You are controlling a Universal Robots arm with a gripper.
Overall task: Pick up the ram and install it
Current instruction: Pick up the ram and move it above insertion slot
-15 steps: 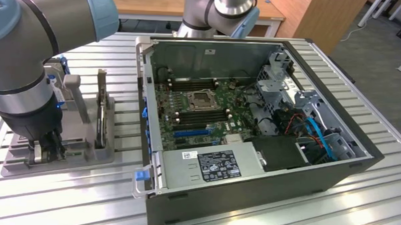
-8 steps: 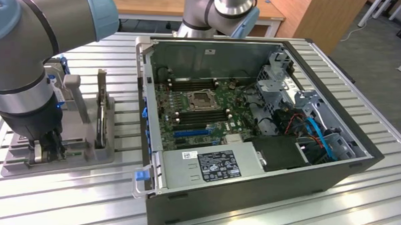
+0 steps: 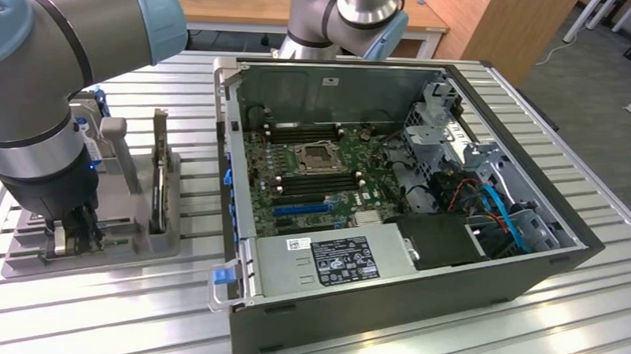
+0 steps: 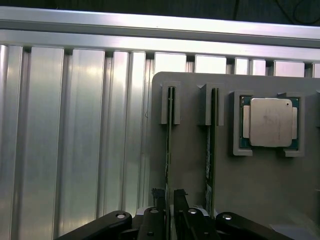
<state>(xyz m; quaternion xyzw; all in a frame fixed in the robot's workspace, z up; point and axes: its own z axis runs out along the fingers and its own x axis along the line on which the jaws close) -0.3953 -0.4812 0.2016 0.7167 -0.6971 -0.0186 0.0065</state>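
Note:
Two thin green sticks stand on edge in slots of a grey holder (image 4: 190,150). The ram (image 4: 169,145) nearer the holder's edge runs down between my gripper (image 4: 169,196) fingertips. The black fingers (image 4: 159,197) stand on either side of it, close to it, with narrow gaps showing, so the gripper is open and straddles the stick. A second stick (image 4: 210,150) stands in the neighbouring slot. In the exterior view my gripper (image 3: 74,230) is lowered onto the holder (image 3: 134,245) at the exterior view's left, beside the open computer case (image 3: 399,188).
A square silver CPU chip (image 4: 270,122) lies in its own pocket of the holder. A hard drive (image 3: 164,179) stands upright on the holder. The motherboard (image 3: 316,165) with its dark memory slots lies inside the case. Everything rests on a ribbed aluminium table (image 4: 75,140).

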